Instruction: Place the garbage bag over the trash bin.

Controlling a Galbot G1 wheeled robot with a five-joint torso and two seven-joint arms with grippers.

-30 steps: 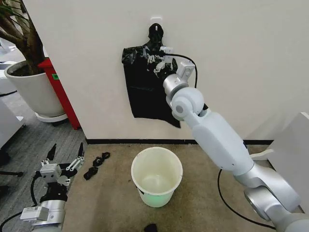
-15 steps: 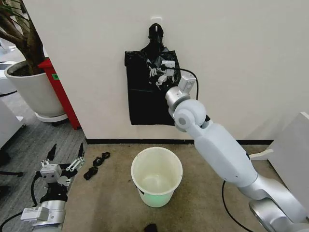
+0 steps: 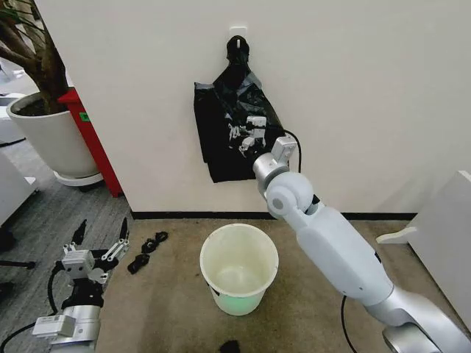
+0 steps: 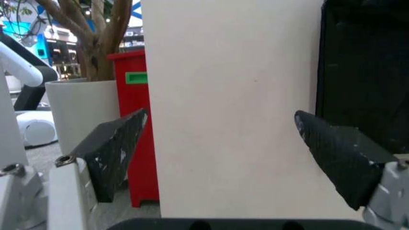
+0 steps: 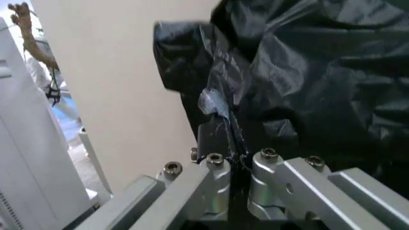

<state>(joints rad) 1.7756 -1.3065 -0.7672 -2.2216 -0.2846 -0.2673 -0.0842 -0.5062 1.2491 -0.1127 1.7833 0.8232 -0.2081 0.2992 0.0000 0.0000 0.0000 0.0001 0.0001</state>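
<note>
The black glossy garbage bag (image 3: 224,125) hangs crumpled from a hook high on the white wall. My right gripper (image 3: 249,135) is shut on a fold of the garbage bag (image 5: 300,72) near its middle, with plastic bunched around the fingers (image 5: 214,139). The cream-white trash bin (image 3: 237,303) stands open and upright on the floor below the bag, close to the wall. My left gripper (image 3: 98,237) is low at the left, open and pointing forward, with nothing between its fingers (image 4: 115,143). An edge of the bag (image 4: 364,67) shows beyond it in the left wrist view.
A large white plant pot (image 3: 48,140) with a tree stands at far left, beside a red cabinet (image 3: 92,140). Small black objects (image 3: 147,250) lie on the floor left of the bin, and another black object (image 3: 229,346) lies in front of it. A white unit (image 3: 449,235) stands at right.
My right gripper has moved down the wall, staying on the bag. The bag has gone from hanging flat to bunched and crumpled, and its lower edge has risen. The left arm has not moved.
</note>
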